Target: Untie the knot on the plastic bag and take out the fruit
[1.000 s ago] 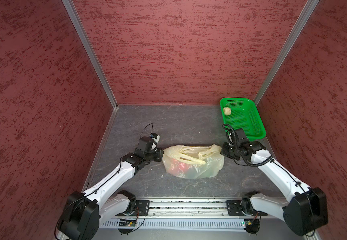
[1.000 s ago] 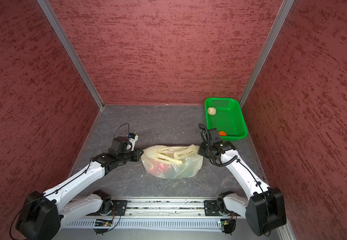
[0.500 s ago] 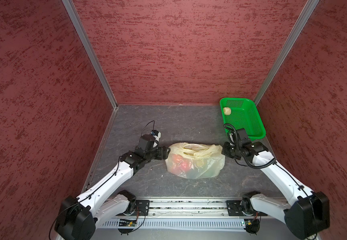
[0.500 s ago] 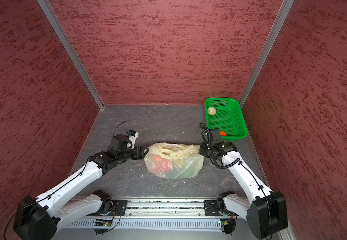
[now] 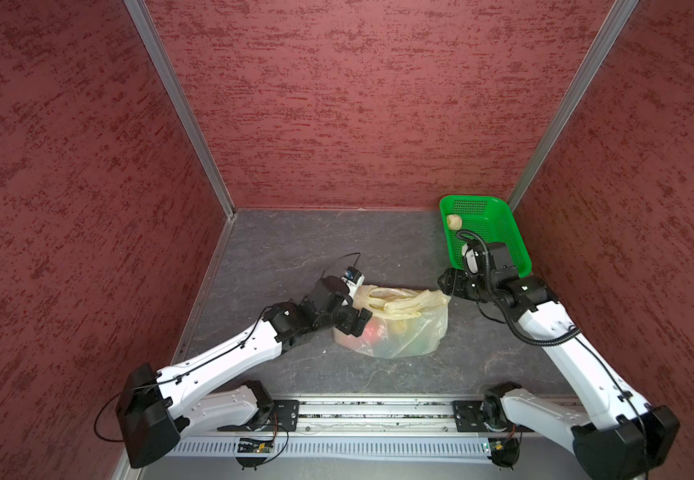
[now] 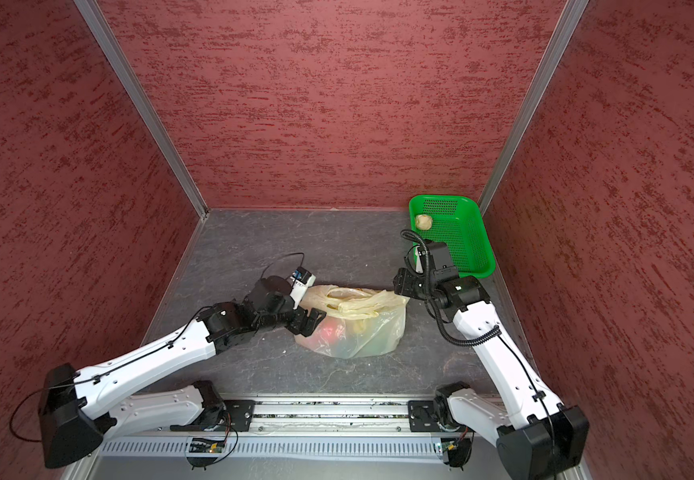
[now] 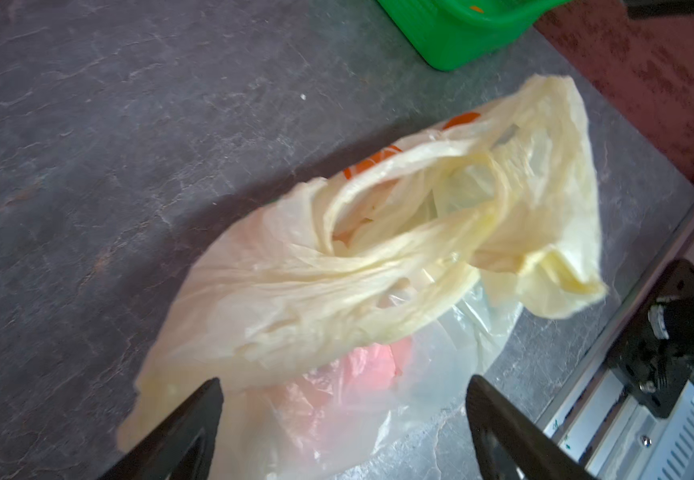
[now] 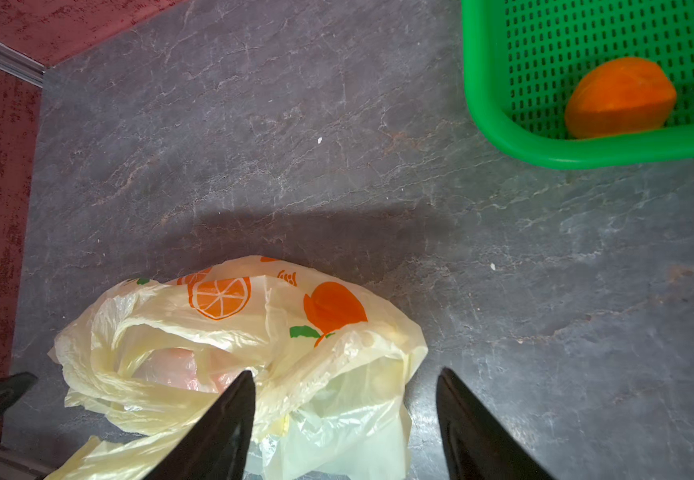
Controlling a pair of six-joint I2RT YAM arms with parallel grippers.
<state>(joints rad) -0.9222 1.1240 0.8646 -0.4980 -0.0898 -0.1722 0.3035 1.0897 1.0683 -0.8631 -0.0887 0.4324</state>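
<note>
The pale-yellow plastic bag (image 5: 407, 332) (image 6: 361, 332) lies mid-floor in both top views, orange prints on its far side (image 8: 220, 297). Its handle loops (image 7: 411, 249) lie slack across the top; whether the knot still holds I cannot tell. Red fruit (image 5: 372, 330) (image 7: 372, 361) and a yellowish piece (image 5: 397, 328) show through the film. My left gripper (image 5: 357, 322) (image 7: 343, 386) is open at the bag's left side, its fingers astride the plastic. My right gripper (image 5: 445, 286) (image 8: 345, 374) is open at the bag's right corner, which sits between its fingers.
A green mesh basket (image 5: 507, 216) (image 6: 476, 232) (image 8: 586, 156) stands at the back right, holding a cream lumpy piece (image 5: 454, 221) (image 6: 423, 222) and an orange (image 8: 619, 97). Red walls close three sides. A metal rail (image 5: 378, 411) runs along the front.
Both grippers were shut on the bag's ends, stretching it; both have opened and let go. The bag has slumped into a taller heap, and the left gripper moved right against it.
</note>
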